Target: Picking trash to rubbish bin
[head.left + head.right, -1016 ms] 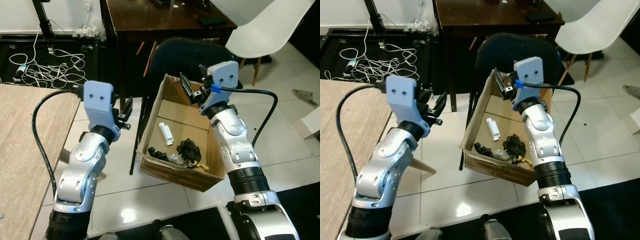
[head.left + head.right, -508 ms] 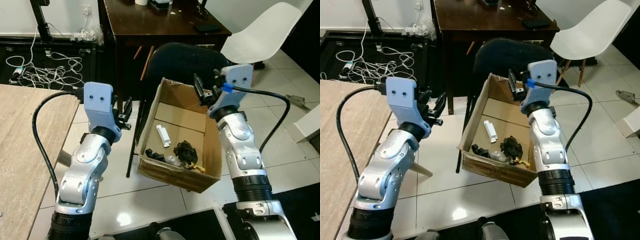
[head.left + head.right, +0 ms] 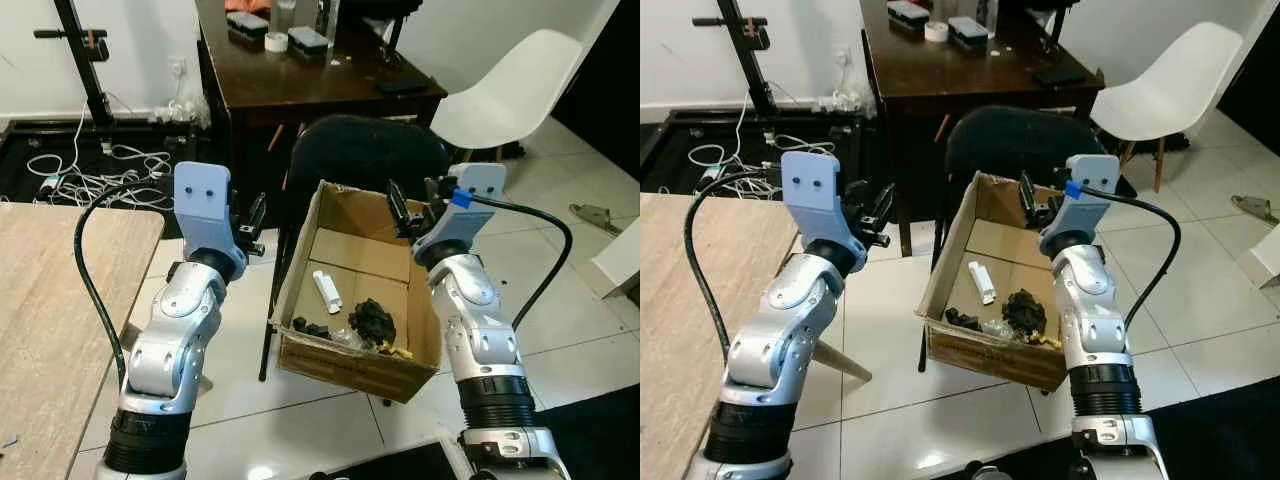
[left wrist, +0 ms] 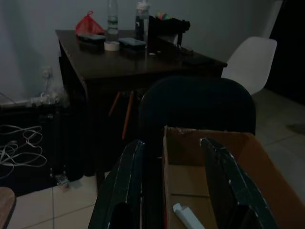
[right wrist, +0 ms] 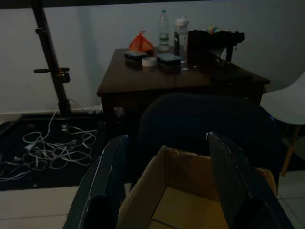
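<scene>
Your right gripper (image 3: 413, 207) hangs over the far right corner of the cardboard box (image 3: 345, 362), its two black fingers spread apart with nothing between them, which suggests it is placed above the opening for dropping trash, though nothing is in it now. Your left gripper (image 3: 250, 220) is raised to the left of the box, near its far left corner but apart from the wall; its fingers are also spread and empty, as the left wrist view confirms with the box edge seen between them. The box serves as the rubbish bin and sits in front of you, on the seat of a black chair (image 3: 365, 155) whose back rises behind its far wall. Trash already lies inside: a small white tube (image 3: 326, 290) on the bottom towards the left, a dark crumpled lump (image 3: 372, 320) nearer the right, and some smaller dark bits (image 3: 305, 327) along the near wall. You stand on a floor of glossy white tiles (image 3: 240, 410). A pale wooden tabletop (image 3: 45, 300) runs along your left. Beyond the chair stands a dark wooden desk (image 3: 300, 75) with bottles and small items, a white chair (image 3: 500, 85) to the far right, and tangled white cables (image 3: 85, 170) on the floor to the far left.
</scene>
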You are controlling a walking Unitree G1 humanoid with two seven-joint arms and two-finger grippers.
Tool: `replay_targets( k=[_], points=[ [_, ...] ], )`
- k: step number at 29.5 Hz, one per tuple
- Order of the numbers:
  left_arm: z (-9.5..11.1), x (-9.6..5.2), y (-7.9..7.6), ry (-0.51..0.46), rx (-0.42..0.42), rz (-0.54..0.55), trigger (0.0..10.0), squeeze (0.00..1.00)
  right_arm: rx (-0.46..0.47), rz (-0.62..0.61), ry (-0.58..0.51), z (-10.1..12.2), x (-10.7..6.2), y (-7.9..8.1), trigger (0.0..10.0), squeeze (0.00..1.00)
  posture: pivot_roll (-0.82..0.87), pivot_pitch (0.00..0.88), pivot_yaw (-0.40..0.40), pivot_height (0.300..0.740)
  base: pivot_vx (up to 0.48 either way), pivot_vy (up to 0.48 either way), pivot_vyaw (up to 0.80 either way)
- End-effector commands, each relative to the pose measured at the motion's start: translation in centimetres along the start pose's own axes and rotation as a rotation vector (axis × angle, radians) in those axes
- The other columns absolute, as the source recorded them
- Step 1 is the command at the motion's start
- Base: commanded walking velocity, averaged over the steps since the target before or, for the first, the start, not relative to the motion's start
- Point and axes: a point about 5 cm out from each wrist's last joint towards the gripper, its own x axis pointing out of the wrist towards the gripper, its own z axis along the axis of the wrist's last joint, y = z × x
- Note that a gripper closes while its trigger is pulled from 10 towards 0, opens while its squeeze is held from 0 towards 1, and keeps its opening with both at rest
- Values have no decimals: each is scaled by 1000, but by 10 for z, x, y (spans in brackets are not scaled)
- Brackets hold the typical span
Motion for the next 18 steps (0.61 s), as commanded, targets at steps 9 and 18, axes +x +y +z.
replay_targets(
  k=[9,18],
  points=[
    [-35,-9,18,165,211,-2,10000,0,-26,-14,132,-35,-19,-8,10000,0,101,34,-37,740,0,0,0],
    [-60,-29,35,229,182,49,10000,0,-60,-43,245,-67,-47,-13,10000,0,97,53,-38,740,0,0,0]
  ],
)
